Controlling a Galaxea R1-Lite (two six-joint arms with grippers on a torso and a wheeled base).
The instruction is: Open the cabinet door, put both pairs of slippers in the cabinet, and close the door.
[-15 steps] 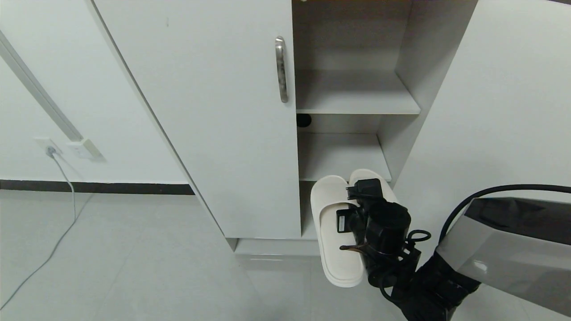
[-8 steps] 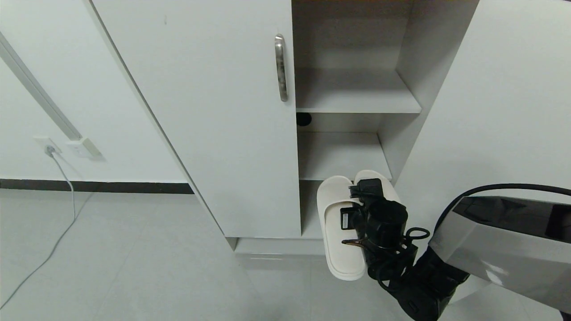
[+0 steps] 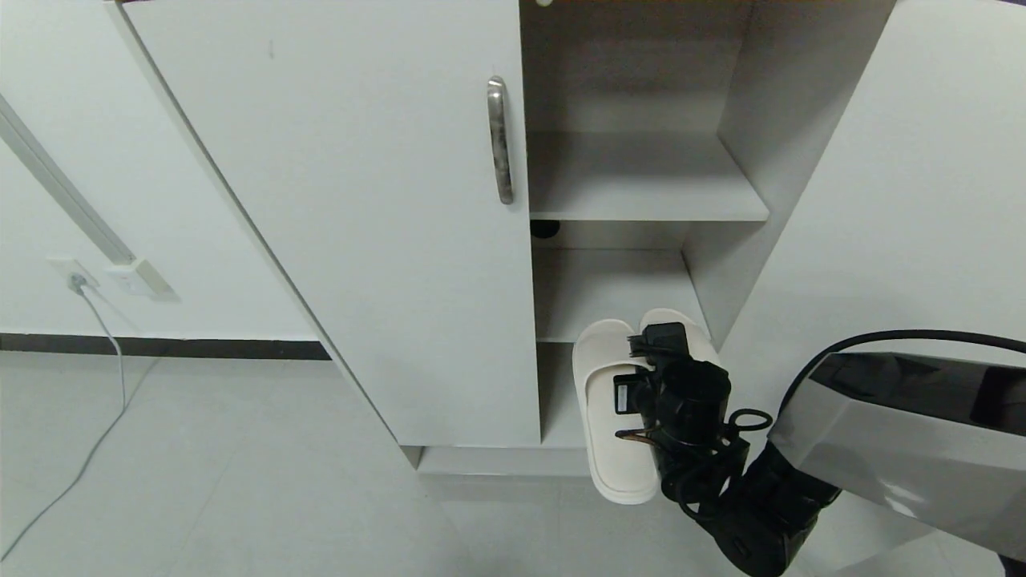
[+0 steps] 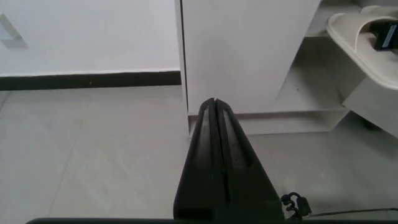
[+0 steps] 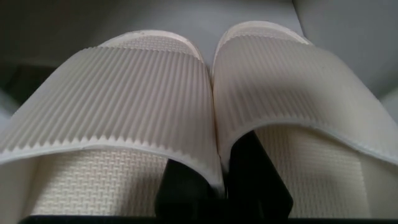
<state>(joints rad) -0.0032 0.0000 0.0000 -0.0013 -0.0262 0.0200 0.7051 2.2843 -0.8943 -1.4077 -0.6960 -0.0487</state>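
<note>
Cabinet in front of me, right door swung wide, left door shut. My right gripper has its jaws pinching the white slippers side by side by their inner edges, toes poking ahead of the jaws toward the lower shelves, heels trailing back under them over the floor. My left gripper hangs low above the floor, jaws pressed together, well apart from the slippers.
</note>
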